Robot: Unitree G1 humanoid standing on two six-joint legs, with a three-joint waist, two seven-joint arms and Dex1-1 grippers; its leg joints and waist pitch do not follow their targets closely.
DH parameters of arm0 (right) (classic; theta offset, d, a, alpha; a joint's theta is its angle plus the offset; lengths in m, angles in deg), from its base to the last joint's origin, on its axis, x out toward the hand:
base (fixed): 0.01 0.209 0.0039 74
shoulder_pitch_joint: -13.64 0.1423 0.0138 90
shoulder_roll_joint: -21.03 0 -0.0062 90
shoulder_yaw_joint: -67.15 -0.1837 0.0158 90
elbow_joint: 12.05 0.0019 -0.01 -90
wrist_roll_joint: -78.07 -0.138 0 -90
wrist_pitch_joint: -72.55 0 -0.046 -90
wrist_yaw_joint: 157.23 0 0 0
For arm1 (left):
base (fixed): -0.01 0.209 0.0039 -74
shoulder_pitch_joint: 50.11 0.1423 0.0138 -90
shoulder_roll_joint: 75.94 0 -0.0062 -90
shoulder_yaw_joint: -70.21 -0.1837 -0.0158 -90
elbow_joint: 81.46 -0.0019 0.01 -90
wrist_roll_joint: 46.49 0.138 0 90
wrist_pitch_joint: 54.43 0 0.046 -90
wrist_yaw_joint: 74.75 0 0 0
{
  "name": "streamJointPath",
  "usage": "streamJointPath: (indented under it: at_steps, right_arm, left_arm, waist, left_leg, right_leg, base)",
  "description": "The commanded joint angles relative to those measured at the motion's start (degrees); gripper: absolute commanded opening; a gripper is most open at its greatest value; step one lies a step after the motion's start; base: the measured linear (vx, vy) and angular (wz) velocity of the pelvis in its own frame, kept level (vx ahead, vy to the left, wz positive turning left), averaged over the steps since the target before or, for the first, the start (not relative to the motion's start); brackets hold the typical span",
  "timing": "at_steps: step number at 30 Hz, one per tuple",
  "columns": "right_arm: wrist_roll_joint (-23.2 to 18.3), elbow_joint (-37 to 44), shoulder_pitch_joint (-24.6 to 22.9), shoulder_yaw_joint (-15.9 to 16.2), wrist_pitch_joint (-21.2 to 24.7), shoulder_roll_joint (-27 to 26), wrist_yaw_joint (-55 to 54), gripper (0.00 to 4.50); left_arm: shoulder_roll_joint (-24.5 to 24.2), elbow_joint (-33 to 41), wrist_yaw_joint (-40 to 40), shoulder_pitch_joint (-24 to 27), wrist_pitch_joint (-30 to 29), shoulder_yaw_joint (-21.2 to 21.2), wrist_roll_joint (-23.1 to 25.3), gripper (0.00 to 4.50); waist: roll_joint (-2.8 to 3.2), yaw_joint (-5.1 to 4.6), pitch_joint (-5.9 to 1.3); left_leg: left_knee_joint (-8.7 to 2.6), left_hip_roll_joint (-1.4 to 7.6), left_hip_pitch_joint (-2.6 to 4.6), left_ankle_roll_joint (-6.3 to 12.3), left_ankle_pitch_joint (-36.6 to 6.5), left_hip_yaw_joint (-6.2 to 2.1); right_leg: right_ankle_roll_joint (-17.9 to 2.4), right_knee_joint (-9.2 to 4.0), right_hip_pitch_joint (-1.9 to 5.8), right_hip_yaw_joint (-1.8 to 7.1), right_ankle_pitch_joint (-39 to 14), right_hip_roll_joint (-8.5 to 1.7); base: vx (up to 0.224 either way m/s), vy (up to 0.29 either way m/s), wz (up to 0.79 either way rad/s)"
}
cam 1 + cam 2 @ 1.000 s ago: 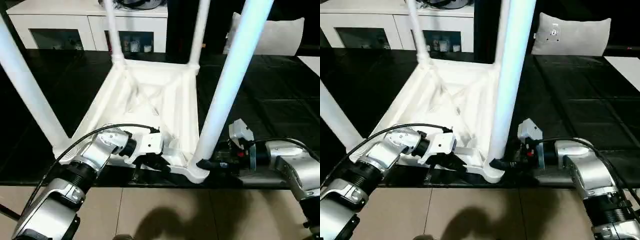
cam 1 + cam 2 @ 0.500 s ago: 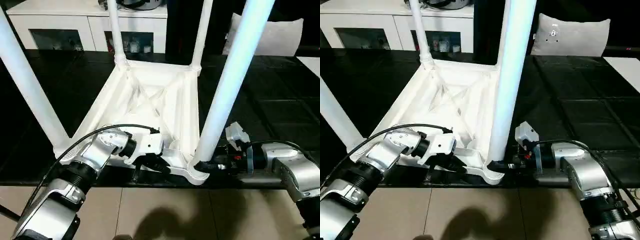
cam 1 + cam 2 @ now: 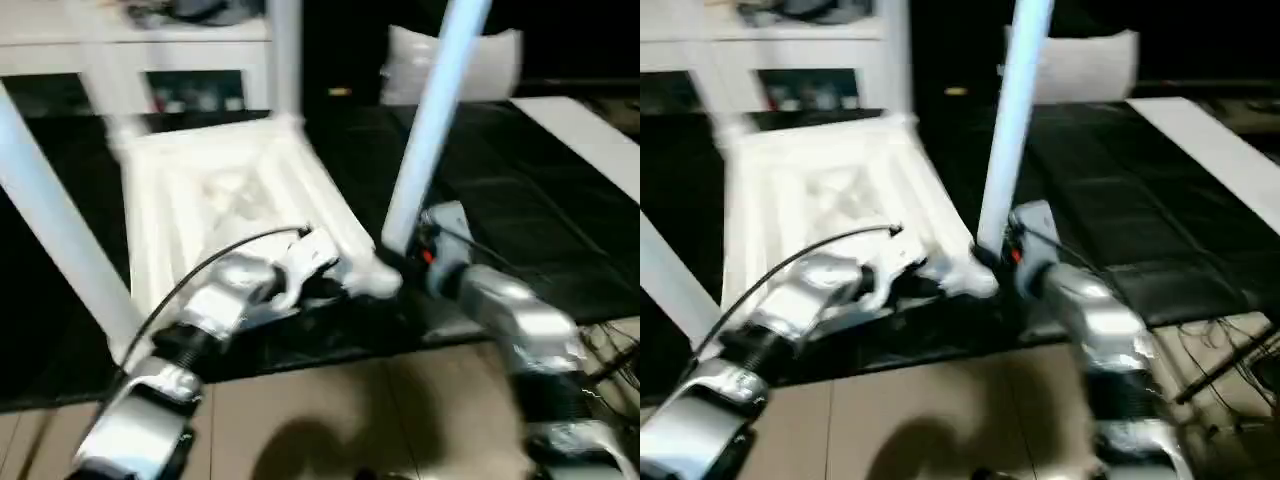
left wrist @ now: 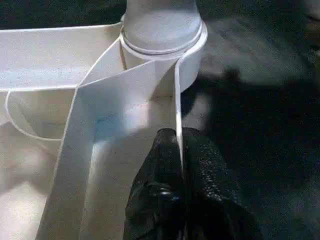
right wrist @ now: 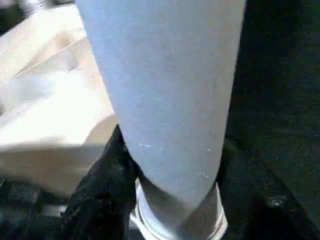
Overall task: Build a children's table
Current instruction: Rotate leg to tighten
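Note:
The children's table lies upside down on a black surface, its ribbed white tabletop (image 3: 220,190) facing up and white tube legs standing in the corner sockets. My left gripper (image 4: 178,137) is shut on the thin rim wall of the tabletop, just short of the near right corner socket (image 4: 160,45). From the other side, my right gripper (image 5: 172,150) holds the near right leg (image 3: 425,130) just above that socket, one black finger on each side of the tube. Another leg (image 3: 50,230) rises at the near left.
A white cabinet with glass doors (image 3: 200,80) stands at the back, and a pale cushion (image 3: 470,60) lies at the back right. The black surface (image 3: 560,200) ends close in front, with tan floor (image 3: 350,420) below. Cables (image 3: 610,350) hang at the lower right.
The whole picture has swung and blurred, so the camera has moved. My right gripper has come in to the near right leg's base and narrowed around it. The left gripper keeps its hold.

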Motion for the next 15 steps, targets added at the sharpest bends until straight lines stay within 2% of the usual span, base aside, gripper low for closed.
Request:
streamJointPath:
  at_steps: [1,2,3,4,5,6,7,8,11,12,13,15]
  right_arm:
    - [1.0,-2.4,0.9,-2.1,-0.5,-0.4,-4.5,1.97]
    - [2.0,-2.9,1.1,-1.4,-3.8,-0.9,-4.7,1.97]
    - [2.2,-2.7,1.0,-1.2,-4.7,-1.2,-4.3,2.66]
    - [2.2,-2.5,0.8,-1.1,-5.1,-1.3,-4.0,2.66]
    - [2.0,-2.1,0.8,-1.6,-4.9,-1.8,-4.1,2.72]
    - [1.7,-0.9,0.4,-2.1,-5.3,-1.9,-4.0,2.72]
    - [1.7,-0.8,0.3,-2.1,-5.4,-1.8,-4.1,3.03]
    - [1.9,-0.5,0.2,-1.9,-5.8,-1.5,-4.2,3.1]
    - [1.1,1.1,-1.7,-1.5,-7.2,0.3,-2.5,3.15]
    - [1.2,1.7,-2.6,-1.2,-7.7,1.0,-1.7,3.41]
    - [2.2,2.9,-4.0,0.0,-8.9,2.4,-0.6,3.5]
    - [2.7,3.8,-5.0,0.4,-9.7,3.0,0.2,3.52]
  left_arm:
    - [1.6,2.2,0.6,-1.8,1.0,1.6,-1.9,0.0]
    - [2.6,1.8,2.4,-2.1,1.0,2.3,-2.0,0.0]
    - [2.8,1.7,2.7,-2.2,1.3,2.2,-1.7,0.0]
    - [2.8,1.7,2.7,-2.2,1.5,2.1,-1.4,0.0]
    - [2.8,1.5,2.9,-2.3,1.8,1.8,-0.9,0.0]
    - [2.1,1.2,2.7,-2.2,2.7,1.1,-0.2,0.0]
    - [2.0,1.1,2.7,-2.2,2.9,1.0,-0.1,0.0]
    - [1.8,1.0,2.6,-2.2,3.2,0.8,0.0,0.0]
    - [-0.1,0.6,1.1,-2.1,6.5,-0.3,0.8,0.0]
    - [-0.9,0.3,0.5,-2.1,8.3,-1.0,1.5,0.0]
    - [-2.2,-0.1,0.0,-2.1,10.8,-2.0,2.8,0.0]
    - [-3.1,-0.7,-0.1,-2.1,12.3,-2.5,3.6,0.0]
  waist:
    - [-0.76,0.58,-3.77]
    - [-0.5,0.49,-4.22]
    - [-0.02,0.48,-4.31]
    - [0.05,0.41,-4.52]
    - [-0.02,0.43,-4.49]
    - [-0.43,0.85,-4.63]
    - [-0.43,1.01,-4.61]
    - [-0.37,1.36,-4.79]
    - [-0.6,2.11,-4.91]
    - [-0.72,2.65,-5.04]
    - [-0.64,2.98,-5.18]
    - [-0.64,3.59,-5.4]
  left_leg:
    - [-2.19,-2.39,0.12,2.09,-16.8,1.19]
    - [-2.68,-1.58,-1.03,2.98,-15.2,0.7]
    - [-2.96,-0.8,-1.01,3.06,-15.2,0.34]
    - [-3.51,-0.02,-1.1,3.08,-14.3,0.02]
    - [-3.82,0.17,-1.28,3.19,-13.8,-0.12]
    - [-4.06,0.01,-1.18,3.52,-11.6,0.09]
    - [-4.11,-0.08,-1.12,3.56,-10.9,0.18]
    - [-4.25,-0.03,-1.18,3.86,-8.7,0.26]
    - [-4.31,0.17,-1.45,4.84,-5.4,0.3]
    - [-4.18,0.02,-1.29,5.29,-4.3,0.47]
    - [-4.08,-0.26,-1.72,5.63,-2.6,0.32]
    - [-3.9,-0.09,-1.8,6.78,0.8,0.44]
  right_leg:
    - [5.9,-7.57,2.78,0.5,-41.0,-3.5]
    - [6.9,-7.03,3.8,0.14,-38.0,-3.26]
    - [6.8,-6.98,3.81,0.16,-36.2,-3.08]
    - [5.5,-6.36,4.03,1.01,-31.7,-3.16]
    - [4.7,-6.06,4.2,1.2,-29.9,-3.08]
    - [2.2,-5.27,3.97,2.09,-26.7,-3.29]
    - [1.3,-5.06,3.85,2.27,-26.3,-3.34]
    - [-0.5,-4.38,3.97,2.74,-24.1,-3.35]
    - [-2.5,-3.27,4.01,3.5,-19.9,-3.42]
    - [-3.0,-2.91,3.79,3.89,-18.6,-3.31]
    - [-3.5,-2.02,4.02,4.29,-16.5,-3.2]
    - [-4.1,-1.32,3.92,4.67,-12.9,-3.24]
  base:
    - [0.0,0.0,0.0]
    - [0.0,0.0,0.0]
    - [0.0,0.0,0.0]
    - [0.0,0.0,0.0]
    - [0.0,0.0,0.0]
    - [0.0,0.0,0.0]
    - [0.0,0.0,0.0]
    - [0.0,0.0,0.0]
    - [0.0,0.0,0.0]
    - [0.057,-0.011,0.03]
    - [0.0,0.0,0.0]
    - [0.0,0.0,0.0]
